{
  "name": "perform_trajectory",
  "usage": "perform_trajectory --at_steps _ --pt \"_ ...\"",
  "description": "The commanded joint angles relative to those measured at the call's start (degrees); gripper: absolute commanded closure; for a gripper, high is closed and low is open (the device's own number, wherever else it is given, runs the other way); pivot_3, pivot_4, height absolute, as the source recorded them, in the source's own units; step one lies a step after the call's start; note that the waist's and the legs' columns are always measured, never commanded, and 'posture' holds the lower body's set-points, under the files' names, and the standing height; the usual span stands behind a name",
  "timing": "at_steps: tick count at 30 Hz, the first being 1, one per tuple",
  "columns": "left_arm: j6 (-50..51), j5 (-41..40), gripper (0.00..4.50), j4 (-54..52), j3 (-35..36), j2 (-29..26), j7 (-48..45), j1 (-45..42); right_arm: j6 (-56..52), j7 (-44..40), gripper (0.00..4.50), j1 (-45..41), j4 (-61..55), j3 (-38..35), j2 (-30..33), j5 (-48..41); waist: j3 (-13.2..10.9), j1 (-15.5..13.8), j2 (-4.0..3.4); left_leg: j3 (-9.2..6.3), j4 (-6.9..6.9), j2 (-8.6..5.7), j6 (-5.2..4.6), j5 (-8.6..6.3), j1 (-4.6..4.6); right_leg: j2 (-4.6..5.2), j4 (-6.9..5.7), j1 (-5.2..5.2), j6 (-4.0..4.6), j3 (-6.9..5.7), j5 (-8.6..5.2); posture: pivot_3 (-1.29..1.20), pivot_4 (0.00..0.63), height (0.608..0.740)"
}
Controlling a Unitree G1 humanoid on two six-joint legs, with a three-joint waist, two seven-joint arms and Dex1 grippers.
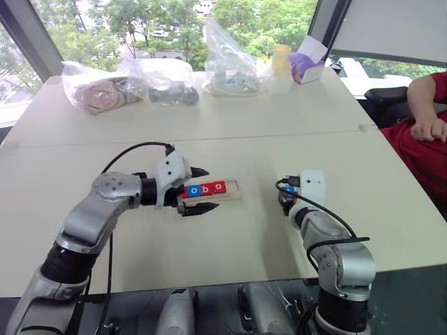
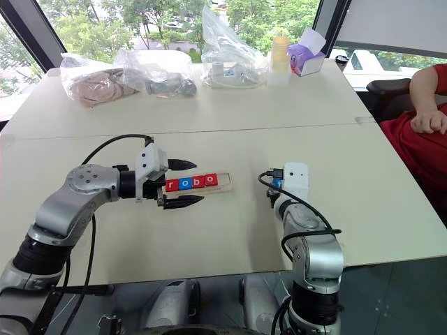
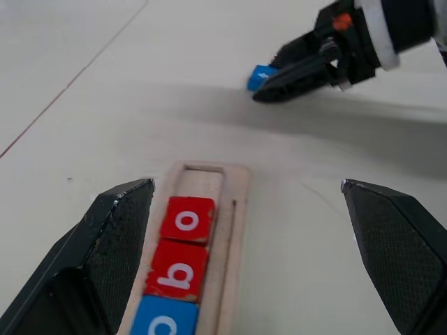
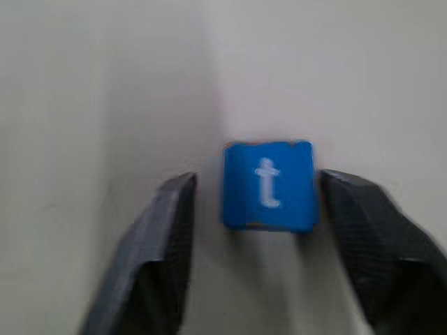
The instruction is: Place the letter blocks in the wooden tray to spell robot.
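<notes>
The wooden tray point(image 1: 235, 193) lies mid-table with four letter blocks in its slot: red r point(image 2: 172, 185), blue o point(image 2: 185, 183), red b point(image 2: 198, 181) and red o point(image 2: 210, 180). The slot's right end is bare wood. My left gripper point(image 1: 211, 188) is open, one finger on each long side of the tray's left half. To the right, the blue t block point(image 4: 269, 185) lies flat on the table between the fingers of my right gripper point(image 4: 256, 180). That gripper is open, with a gap on one side of the block.
Several clear plastic bags point(image 1: 230, 66), a yellow-topped bottle point(image 1: 281, 66) and a purple box point(image 1: 307, 68) stand along the far edge. A person in a red sleeve point(image 1: 419, 132) sits at the right side. Bare tabletop point(image 1: 258, 230) separates the tray from the right gripper.
</notes>
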State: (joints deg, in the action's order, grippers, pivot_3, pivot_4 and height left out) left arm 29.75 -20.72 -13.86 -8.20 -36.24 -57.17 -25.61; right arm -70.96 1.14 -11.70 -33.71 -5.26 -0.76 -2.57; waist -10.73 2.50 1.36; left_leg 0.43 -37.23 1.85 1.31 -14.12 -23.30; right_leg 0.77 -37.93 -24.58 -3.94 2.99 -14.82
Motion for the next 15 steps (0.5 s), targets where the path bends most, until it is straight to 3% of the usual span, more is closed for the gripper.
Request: perform_trajectory --at_steps 1,5,6,8,12,15 --pt "-0.9 -0.6 0.0 -0.3 1.1 -0.6 -0.6 -0.6 0.5 -2.9 0.34 -0.8 -3.0 -0.8 3.7 -1.4 0.0 0.0 0.0 0.0 0.01 0.0 0.0 0.0 0.0 0.01 0.01 0.0 -0.13 0.0 0.04 0.0 0.15 0.74" --pt "1.4 -3.4 0.0 -1.3 3.3 -2.3 -2.3 -0.4 9.1 -13.1 0.34 -0.7 -2.2 0.5 16.8 -3.5 0.0 0.0 -0.03 0.03 0.09 -0.02 -0.01 -0.01 -0.09 0.03 0.08 -0.08 -0.24 -0.01 0.04 0.0 0.15 0.74" --pt "2.3 -4.5 0.0 -1.6 3.9 -3.1 -3.2 -0.4 10.8 -18.7 0.34 -0.6 -1.9 3.8 23.1 -4.3 0.0 0.0 -0.02 0.07 0.09 -0.03 -0.01 -0.01 -0.09 0.03 0.08 -0.07 -0.24 -0.03 0.03 0.0 0.15 0.74" --pt "4.0 -6.2 0.0 -2.1 4.5 -5.3 -5.3 -0.6 12.0 -21.8 0.34 -3.0 0.4 2.1 27.5 -5.7 0.0 0.2 0.02 0.14 0.1 -0.02 -0.02 -0.01 -0.06 0.02 0.09 -0.06 -0.23 -0.03 0.02 0.0 0.15 0.74" --pt "6.8 -9.5 0.0 -3.6 4.9 -9.5 -9.6 -1.6 27.0 -44.3 0.34 -8.7 12.0 -0.6 38.6 -14.3 -0.1 0.7 -0.01 0.15 0.09 0.03 -0.02 -0.02 0.02 -0.11 0.07 -0.02 -0.19 -0.01 0.02 0.0 0.15 0.74" --pt "6.8 -9.3 0.0 -3.4 4.2 -9.1 -9.0 -2.4 36.8 -54.4 0.34 -7.3 19.0 1.0 43.4 -15.2 -0.1 -0.2 0.03 0.11 0.1 0.02 -0.07 -0.04 0.02 -0.09 0.22 0.09 -0.23 -0.07 0.0 0.0 0.15 0.74"
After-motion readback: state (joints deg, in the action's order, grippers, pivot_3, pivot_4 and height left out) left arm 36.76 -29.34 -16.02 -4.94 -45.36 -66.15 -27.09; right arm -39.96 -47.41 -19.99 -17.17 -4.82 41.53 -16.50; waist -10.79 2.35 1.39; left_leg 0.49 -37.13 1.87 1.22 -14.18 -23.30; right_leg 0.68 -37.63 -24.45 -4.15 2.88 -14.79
